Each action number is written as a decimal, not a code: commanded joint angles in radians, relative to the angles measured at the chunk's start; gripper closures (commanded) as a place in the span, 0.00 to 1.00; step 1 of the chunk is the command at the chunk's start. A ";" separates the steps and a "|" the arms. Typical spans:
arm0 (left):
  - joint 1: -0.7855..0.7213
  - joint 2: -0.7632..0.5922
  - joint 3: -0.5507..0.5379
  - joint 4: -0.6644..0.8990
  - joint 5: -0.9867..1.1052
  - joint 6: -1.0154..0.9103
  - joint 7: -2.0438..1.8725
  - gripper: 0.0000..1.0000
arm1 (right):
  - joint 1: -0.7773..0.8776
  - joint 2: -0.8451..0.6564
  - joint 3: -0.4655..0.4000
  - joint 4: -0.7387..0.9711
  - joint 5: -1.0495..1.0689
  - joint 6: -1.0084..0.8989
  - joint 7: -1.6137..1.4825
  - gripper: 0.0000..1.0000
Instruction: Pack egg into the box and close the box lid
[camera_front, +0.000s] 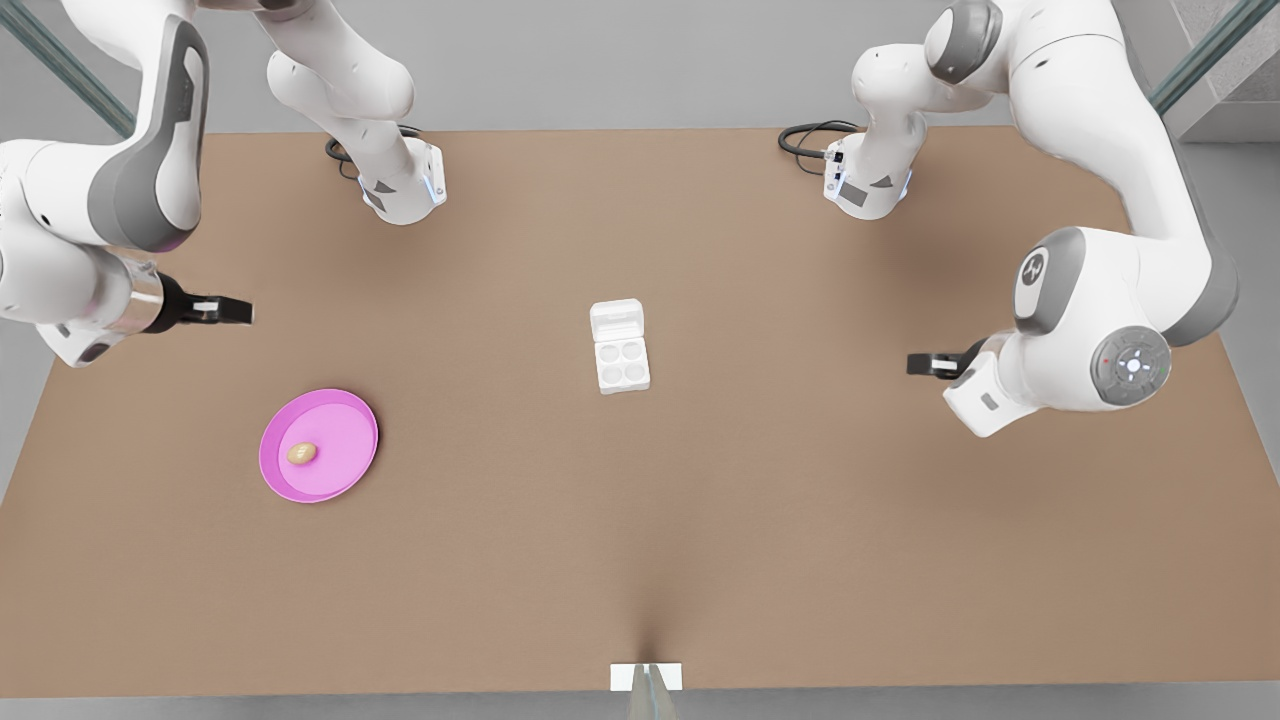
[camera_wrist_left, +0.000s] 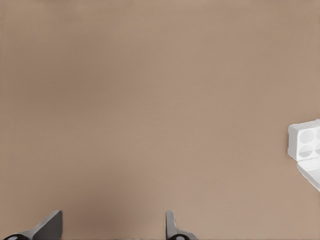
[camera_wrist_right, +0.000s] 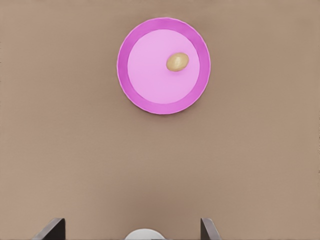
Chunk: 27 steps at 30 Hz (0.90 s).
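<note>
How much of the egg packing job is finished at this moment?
Nothing is done yet. The egg lies on the pink plate, and the box stands apart with its four cups empty and the box lid open. Nothing is in hand: the right gripper waits open near the plate, the left gripper waits open near the box. Left: pick the egg, place it in a cup, close the lid.

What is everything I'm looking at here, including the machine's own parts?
egg: one, tan-brown, lying on the plate.
plate: one, pink, round, toward the front view's left.
box: one, white, four empty cups, mid-table.
box lid: one, white, open, hinged on the tray's far side.
table: one, brown.
right end effector: one, dark fingers apart, hangs above the table near the plate.
left end effector: one, dark fingers apart, at the front view's right.
</note>
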 joint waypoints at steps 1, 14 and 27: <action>-0.003 -0.001 -0.003 -0.001 0.005 0.171 -0.083 0.00 | 0.014 0.000 0.000 0.000 0.000 0.176 -0.062 0.00; 0.009 -0.023 -0.009 -0.009 -0.044 0.091 -0.124 0.00 | 0.066 0.308 0.011 0.019 -0.063 0.429 -0.054 0.00; -0.003 -0.015 -0.007 -0.016 -0.051 0.082 -0.166 0.00 | -0.196 0.394 0.183 -0.283 -0.307 1.079 -0.144 0.00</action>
